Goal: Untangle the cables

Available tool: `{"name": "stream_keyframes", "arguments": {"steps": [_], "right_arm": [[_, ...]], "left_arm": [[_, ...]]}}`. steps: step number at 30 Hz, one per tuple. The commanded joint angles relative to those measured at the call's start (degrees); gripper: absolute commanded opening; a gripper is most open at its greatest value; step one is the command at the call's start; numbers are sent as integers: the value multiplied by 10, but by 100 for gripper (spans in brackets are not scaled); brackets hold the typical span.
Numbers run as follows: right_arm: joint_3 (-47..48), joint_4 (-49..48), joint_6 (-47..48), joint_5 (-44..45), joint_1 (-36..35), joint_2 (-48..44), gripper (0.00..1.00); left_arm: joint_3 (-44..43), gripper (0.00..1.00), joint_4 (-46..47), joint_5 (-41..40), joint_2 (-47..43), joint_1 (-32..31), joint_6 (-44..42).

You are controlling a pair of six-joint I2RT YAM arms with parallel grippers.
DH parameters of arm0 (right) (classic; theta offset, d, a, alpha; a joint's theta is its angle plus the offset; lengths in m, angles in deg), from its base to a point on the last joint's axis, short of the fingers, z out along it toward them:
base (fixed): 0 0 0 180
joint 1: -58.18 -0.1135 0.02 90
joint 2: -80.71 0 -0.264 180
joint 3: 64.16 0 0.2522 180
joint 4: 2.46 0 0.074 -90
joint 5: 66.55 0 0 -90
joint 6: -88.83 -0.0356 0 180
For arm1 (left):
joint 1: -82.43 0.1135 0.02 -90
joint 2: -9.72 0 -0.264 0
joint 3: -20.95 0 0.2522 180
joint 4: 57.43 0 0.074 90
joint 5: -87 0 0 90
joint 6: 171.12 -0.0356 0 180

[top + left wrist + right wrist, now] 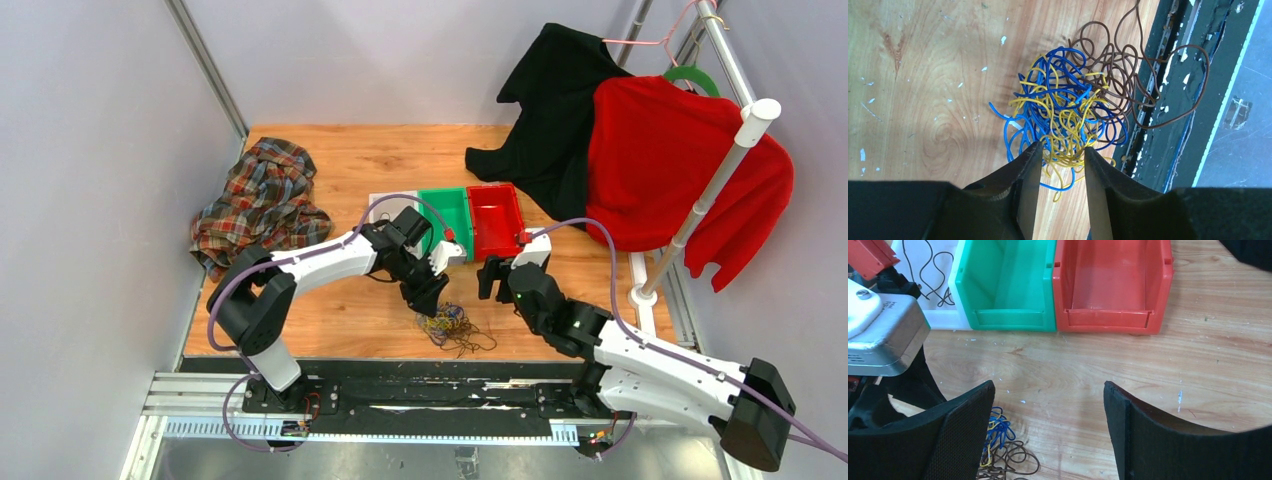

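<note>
The cables point(1063, 115) lie as one tangled clump flat on the wooden table top point(923, 75), in the middle of the left wrist view. The core is a dense knot of thin blue and yellow strands. On the right side, looser brown loops fan out, and some reach over the dark strip point(1173, 75) along the table edge. In the top view the clump sits at lower centre.

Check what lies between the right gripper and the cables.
Only bare table separates the right gripper from the cables, shown in the top external view.
</note>
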Motion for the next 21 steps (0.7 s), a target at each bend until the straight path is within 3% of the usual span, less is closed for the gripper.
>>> {"name": "stream_keyframes", "arguments": {"steps": [1,6,13,21], "right_arm": [[-8,14,-4,2,9,-16,79],[-8,16,-1,-3,8,-25,76],[-7,-1,7,-29,9,-22,74],[13,-44,25,-127,4,2,84]], "left_arm": [[5,37,29,13,1,-1,1],[-24,2,-3,20,-21,-1,5],[-82,1,-91,31,-84,0,-13],[-125,1,-131,-16,-141,0,19]]}}
